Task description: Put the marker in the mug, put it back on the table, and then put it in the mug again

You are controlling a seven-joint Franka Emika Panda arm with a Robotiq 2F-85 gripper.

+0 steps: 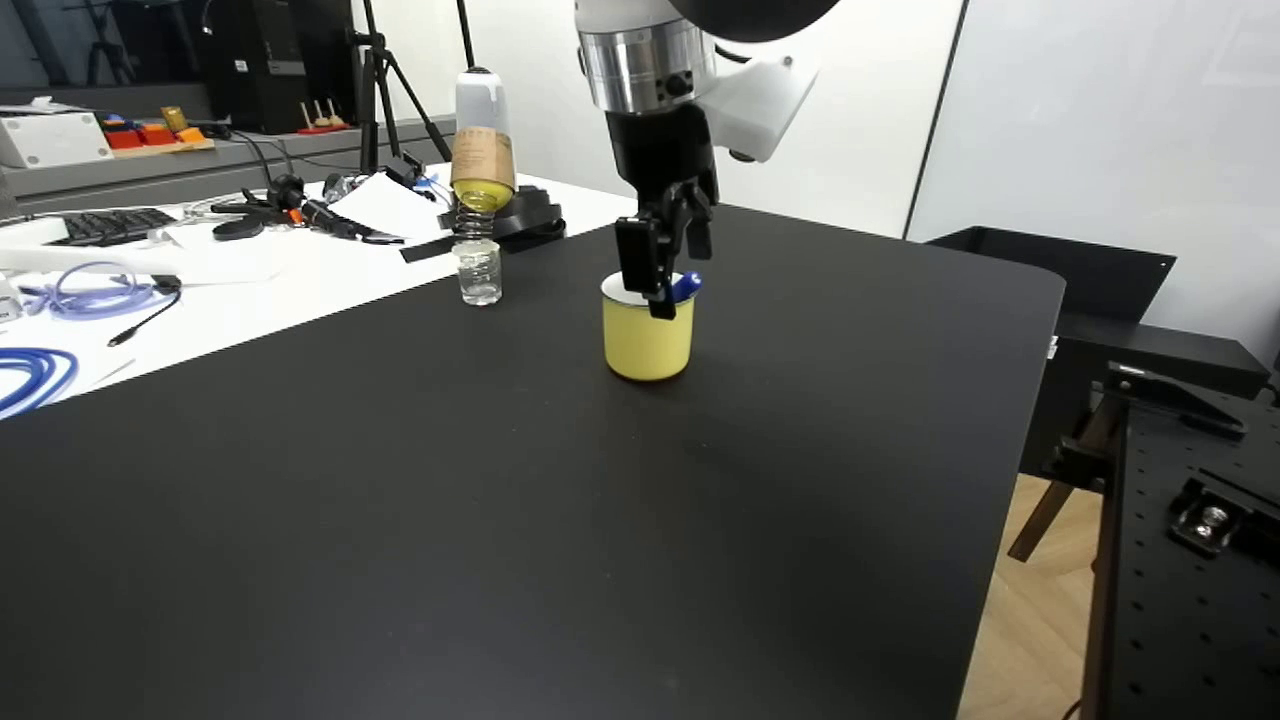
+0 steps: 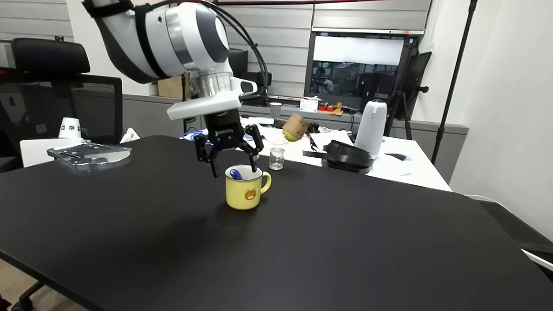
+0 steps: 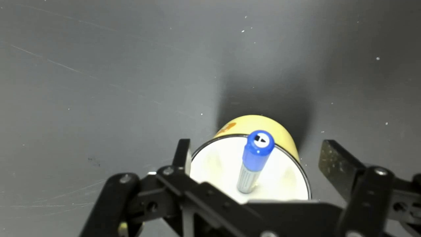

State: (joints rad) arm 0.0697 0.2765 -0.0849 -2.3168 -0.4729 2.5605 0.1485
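Observation:
The pale-yellow mug [image 1: 640, 345] stands upright on the black table [image 1: 500, 520]. It also shows in an exterior view [image 2: 242, 195] with its handle and a bear print, and in the wrist view [image 3: 278, 126]. The marker [image 3: 256, 154] stands leaning inside the mug, blue cap up against the rim. Its blue end shows above or at the rim in both exterior views [image 1: 687, 287] [image 2: 236, 174]. My gripper [image 2: 234, 172] is open just above the mug, fingers spread apart on both sides of the marker without touching it. The near mug rim is hidden by the gripper in the wrist view.
A small clear glass [image 2: 276, 159] stands on the table behind the mug. A clear flat plate [image 2: 90, 155] lies at the table's far edge. A white desk [image 1: 240, 300] with cables, a keyboard and a black curved object [image 2: 345, 156] adjoins the table.

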